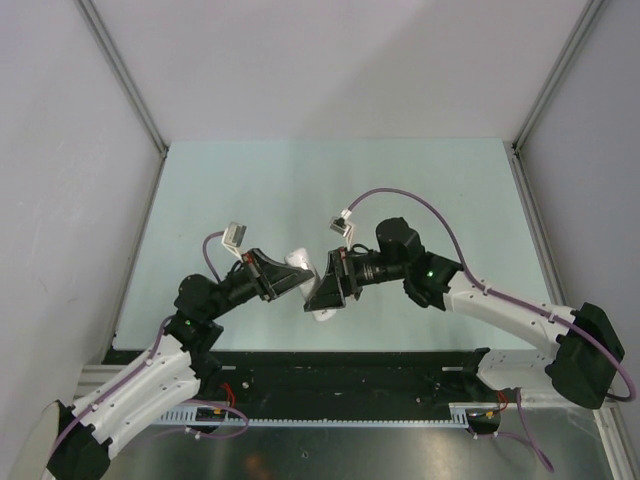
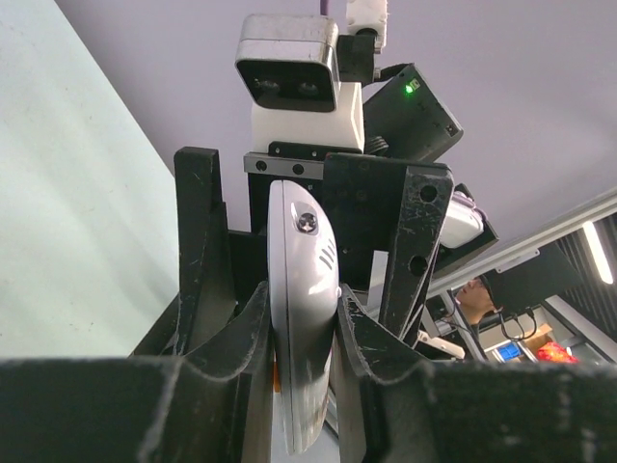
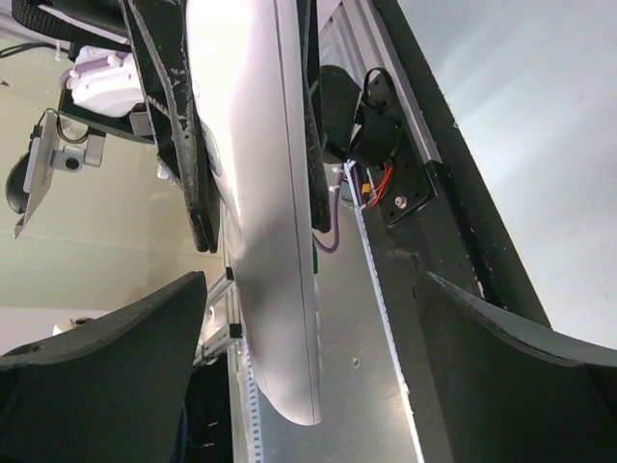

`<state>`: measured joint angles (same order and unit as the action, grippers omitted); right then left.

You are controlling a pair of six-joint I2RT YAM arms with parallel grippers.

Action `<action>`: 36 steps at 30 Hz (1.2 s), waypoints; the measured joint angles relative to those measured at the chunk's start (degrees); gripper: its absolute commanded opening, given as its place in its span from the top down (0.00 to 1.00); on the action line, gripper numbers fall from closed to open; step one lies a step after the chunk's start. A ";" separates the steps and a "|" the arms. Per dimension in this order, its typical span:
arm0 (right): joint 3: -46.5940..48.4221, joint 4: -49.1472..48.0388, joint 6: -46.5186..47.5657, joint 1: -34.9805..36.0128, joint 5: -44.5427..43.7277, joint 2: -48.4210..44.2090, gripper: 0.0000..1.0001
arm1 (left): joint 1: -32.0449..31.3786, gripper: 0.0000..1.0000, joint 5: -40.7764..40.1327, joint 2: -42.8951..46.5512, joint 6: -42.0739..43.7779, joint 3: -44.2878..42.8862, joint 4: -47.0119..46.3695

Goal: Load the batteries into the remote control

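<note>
Left claw point(image 1: 296, 279): closed tight on the white oblong plastic remote control point(image 1: 298, 262), held off the pale green bench point(image 1: 330, 180) over its middle. In the left wrist view the remote control point(image 2: 301, 318) stands edge-on, with black fingers point(image 2: 241, 338) pressed to both of its broad faces. Its rounded end, with a small screw and three slots, sticks out past the fingertips.

Right claw point(image 1: 320, 292): jaws wide, holding nothing. From the right wrist view its two fingers point(image 3: 106, 367) sit either side of the free end of the remote control point(image 3: 255, 193), with a gap on each side. The gap on the right is the larger. No contact seen.

Edges: the two claws meet nose to nose. The right claw's flat front and silver camera block point(image 2: 287, 72) are just beyond the remote control's tip. The meeting point lies nearer the bench's near edge, by the black strip point(image 1: 350, 365), than its far edge. It is well apart from the grey side walls point(image 1: 70, 200) and the aluminium corner posts point(image 1: 125, 80).

Which face of the remote control points up: cannot tell.
</note>
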<state>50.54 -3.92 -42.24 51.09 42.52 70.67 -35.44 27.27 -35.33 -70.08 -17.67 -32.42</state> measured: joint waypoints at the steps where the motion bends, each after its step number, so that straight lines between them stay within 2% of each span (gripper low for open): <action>1: 0.00 -0.04 -0.20 -0.11 0.02 0.00 0.06 | 0.00 1.00 0.00 0.00 0.02 0.00 -0.02; 10: -0.02 2.32 0.22 -2.29 -3.32 -3.32 0.18 | 0.00 1.00 -0.07 -0.24 0.26 0.11 -0.13; 14: 0.00 2.58 0.28 -3.63 -3.54 -5.14 0.27 | 0.00 1.00 0.07 -1.53 1.14 0.11 -0.11; 15: 0.00 2.51 0.24 -3.67 -3.39 -4.98 0.33 | 0.00 1.00 0.13 -1.84 1.33 0.11 -0.09; 18: 0.00 2.03 0.00 -2.95 -2.47 -3.91 0.41 | 0.00 1.00 0.20 -2.19 1.75 0.11 -0.07; 20: 0.00 1.88 -0.20 -2.49 -1.95 -3.08 0.44 | 0.00 1.00 0.22 -2.16 2.08 0.11 -0.11; 23: 0.00 1.90 -0.24 -2.14 -1.29 -2.03 0.58 | 0.00 1.00 0.22 -2.14 2.19 0.11 -0.09; 24: -0.02 1.88 -0.15 -2.12 -1.09 -1.81 0.72 | 0.00 1.00 0.22 -2.10 2.16 0.11 -0.09; 26: -0.02 1.73 0.02 -2.10 -0.66 -1.55 0.90 | 0.00 1.00 0.17 -2.03 2.40 0.11 -0.02; 27: -0.02 1.49 0.11 -2.10 -0.02 -1.55 1.00 | 0.00 0.92 0.37 -2.01 1.95 0.11 -0.20; 30: -0.02 0.22 1.05 -2.16 1.81 -1.57 1.00 | 0.00 0.61 0.68 -1.64 1.18 0.11 -1.11; 31: 0.00 -0.07 1.20 -2.36 2.23 -1.70 1.00 | 0.00 0.44 0.92 -1.62 1.09 0.11 -1.46; 32: 0.00 0.00 1.36 -2.56 2.21 -1.86 1.00 | 0.02 0.33 0.92 -1.64 1.38 0.11 -1.64; 33: 0.02 0.50 1.42 -2.62 1.86 -2.05 1.00 | 0.09 0.19 0.87 -1.68 1.62 0.11 -1.75; 35: 0.74 5.03 2.80 -3.76 0.44 -2.45 1.00 | 0.59 0.02 0.48 -1.88 1.97 0.22 -1.53; 36: 1.25 7.06 3.50 -4.44 -0.59 -2.64 1.00 | 1.03 0.00 0.11 -1.66 2.16 0.42 -1.31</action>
<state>51.79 3.14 -38.74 46.65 41.93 68.03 -34.41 27.38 -36.99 -67.92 -17.26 -33.74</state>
